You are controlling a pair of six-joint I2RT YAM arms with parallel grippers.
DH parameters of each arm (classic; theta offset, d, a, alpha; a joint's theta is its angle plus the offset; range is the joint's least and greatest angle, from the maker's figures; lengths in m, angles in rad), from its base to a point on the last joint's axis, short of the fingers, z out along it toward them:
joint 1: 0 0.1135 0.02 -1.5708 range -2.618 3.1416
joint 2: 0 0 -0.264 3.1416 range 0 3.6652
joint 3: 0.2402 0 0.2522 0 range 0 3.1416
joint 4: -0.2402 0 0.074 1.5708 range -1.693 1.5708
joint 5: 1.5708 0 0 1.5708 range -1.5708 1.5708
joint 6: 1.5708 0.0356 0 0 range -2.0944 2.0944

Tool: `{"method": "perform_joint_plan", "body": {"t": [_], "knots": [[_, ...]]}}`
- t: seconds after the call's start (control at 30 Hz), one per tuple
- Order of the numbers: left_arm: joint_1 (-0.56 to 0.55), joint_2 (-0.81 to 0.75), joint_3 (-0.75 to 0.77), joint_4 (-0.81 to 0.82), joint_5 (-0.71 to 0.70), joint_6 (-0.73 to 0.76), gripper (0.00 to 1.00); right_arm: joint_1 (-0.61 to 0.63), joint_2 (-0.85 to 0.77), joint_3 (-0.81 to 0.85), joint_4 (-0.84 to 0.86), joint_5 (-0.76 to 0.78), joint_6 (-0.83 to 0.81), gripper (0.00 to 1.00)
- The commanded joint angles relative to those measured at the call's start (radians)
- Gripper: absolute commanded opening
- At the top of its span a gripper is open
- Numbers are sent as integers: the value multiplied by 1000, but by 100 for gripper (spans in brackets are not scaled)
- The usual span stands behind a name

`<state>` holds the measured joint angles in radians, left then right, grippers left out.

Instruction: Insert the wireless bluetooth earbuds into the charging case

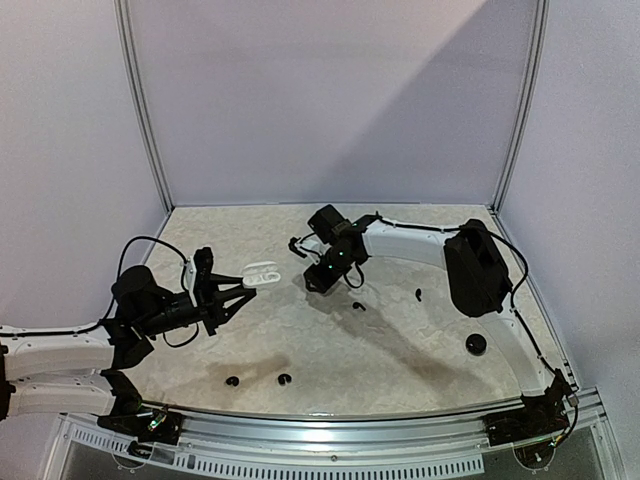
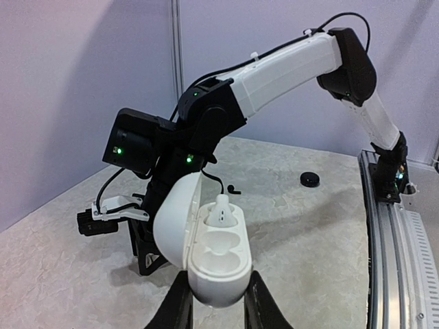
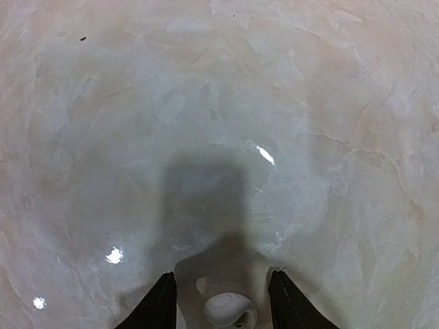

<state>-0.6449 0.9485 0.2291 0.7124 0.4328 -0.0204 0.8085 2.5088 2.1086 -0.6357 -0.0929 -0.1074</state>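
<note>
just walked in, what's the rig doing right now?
The left gripper holds an open white clamshell charging case. One white earbud already sits in its far slot, and the near slot is empty. The right gripper is just right of the case with a second white earbud between its fingers. It is not clamped yet. Four small black earbuds and a round black puck lie on the marbled table.

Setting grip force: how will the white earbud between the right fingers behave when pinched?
The white earbud looks glossy and rounded, so it may squirt out of the right gripper if pinched off-centre. It is tiny beside the fingers, so probably very light and easily nudged across the smooth table.
</note>
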Motion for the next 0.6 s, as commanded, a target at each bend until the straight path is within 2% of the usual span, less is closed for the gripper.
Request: {"method": "perform_joint_plan", "body": {"t": [0.0, 0.17, 0.27, 0.43, 0.57], "knots": [[7, -8, -16, -18, 0, 19, 0, -6, 31, 16, -42, 52, 6, 41], [7, -9, -19, -18, 3, 19, 0, -6, 18, 1, -83, 49, 15, 25], [7, -12, -20, -18, 4, 19, 0, -7, -6, -20, -90, 45, 28, 19], [7, -18, -24, -20, 6, 36, 0, -7, -47, -44, -121, 61, 71, 17], [7, -23, -28, -22, 9, 47, 0, -5, -71, -81, -157, 134, 135, 16]]}}
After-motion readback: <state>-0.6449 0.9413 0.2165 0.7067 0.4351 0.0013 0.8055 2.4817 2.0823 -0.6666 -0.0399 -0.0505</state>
